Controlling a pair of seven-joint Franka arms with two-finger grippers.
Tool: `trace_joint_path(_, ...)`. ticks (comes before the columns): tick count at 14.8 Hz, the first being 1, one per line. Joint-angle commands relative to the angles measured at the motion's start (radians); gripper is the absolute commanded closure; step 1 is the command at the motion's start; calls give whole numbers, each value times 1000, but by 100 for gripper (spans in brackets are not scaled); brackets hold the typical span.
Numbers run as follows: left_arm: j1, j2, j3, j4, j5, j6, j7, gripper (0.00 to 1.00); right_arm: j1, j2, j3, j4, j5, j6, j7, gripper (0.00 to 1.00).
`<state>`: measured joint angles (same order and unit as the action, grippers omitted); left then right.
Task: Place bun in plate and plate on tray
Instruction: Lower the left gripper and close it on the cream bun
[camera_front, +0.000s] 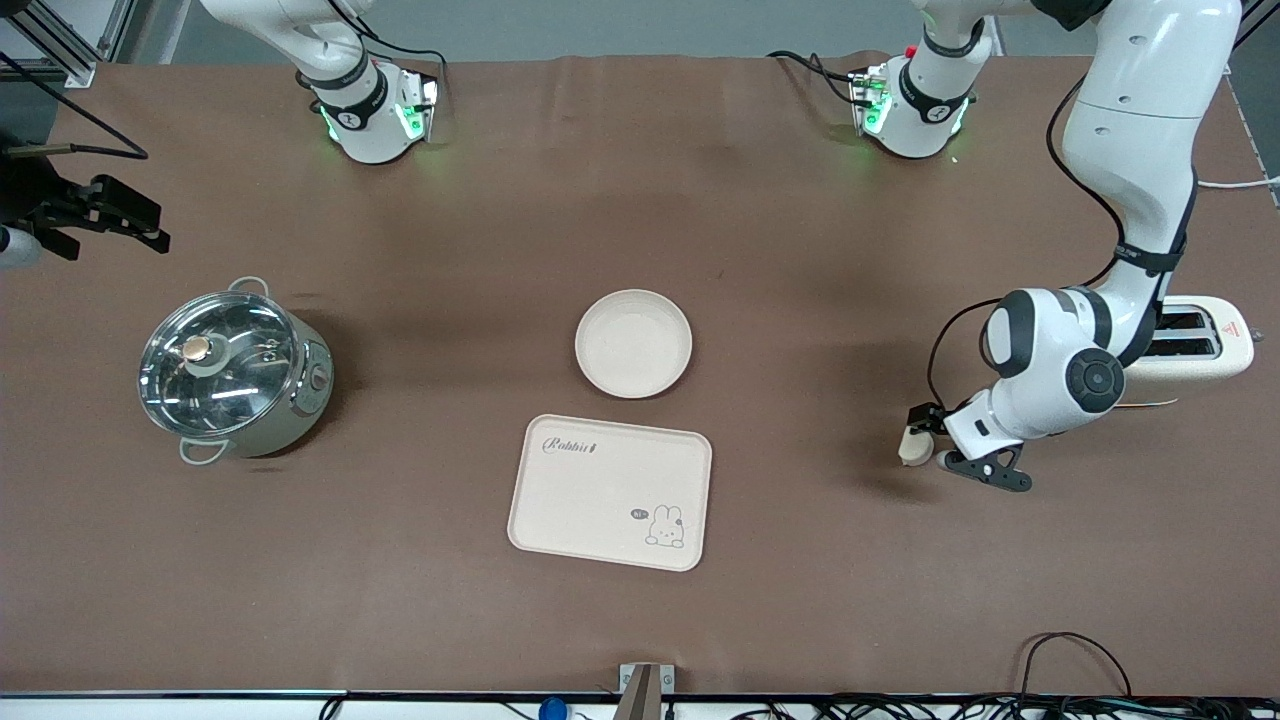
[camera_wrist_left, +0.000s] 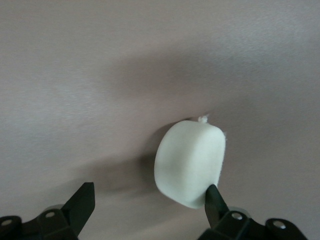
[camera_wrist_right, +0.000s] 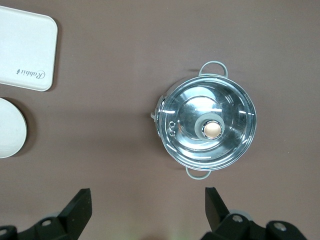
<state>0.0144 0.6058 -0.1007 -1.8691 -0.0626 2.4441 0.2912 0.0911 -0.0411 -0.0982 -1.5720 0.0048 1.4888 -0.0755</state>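
A brown worktop (camera_front: 800, 560) carries a bun (camera_front: 914, 446) directly beneath the left end effector (camera_front: 935, 452), lying between its spread fingers, and a toaster (camera_front: 1195, 341) near it at the same end. The plate (camera_front: 633, 343) and the tray (camera_front: 610, 491) lie mid-worktop, well apart from that end effector. The lidded pot (camera_front: 235, 372) sits below the right end effector (camera_wrist_right: 145, 207).

Both arms are glossy white with black joint rings, black cables and green lights at their bases; fingers (camera_wrist_left: 80, 202) are black.
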Motion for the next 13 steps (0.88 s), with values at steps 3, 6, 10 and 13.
trace_joint_path(3,-5,-1,-10,10,-22,13,7,3,3,-26,-1,-26,9,8,5,0)
trace_joint_path(6,-17,3,-14,33,-25,13,-3,5,1,-26,-1,-26,9,7,5,0)
trace_joint_path(10,-17,3,-17,36,-25,13,-3,9,1,-26,-1,-28,9,11,5,0)
trace_joint_path(13,-16,11,-17,36,-25,15,-1,12,3,-26,-1,-28,9,8,5,0)
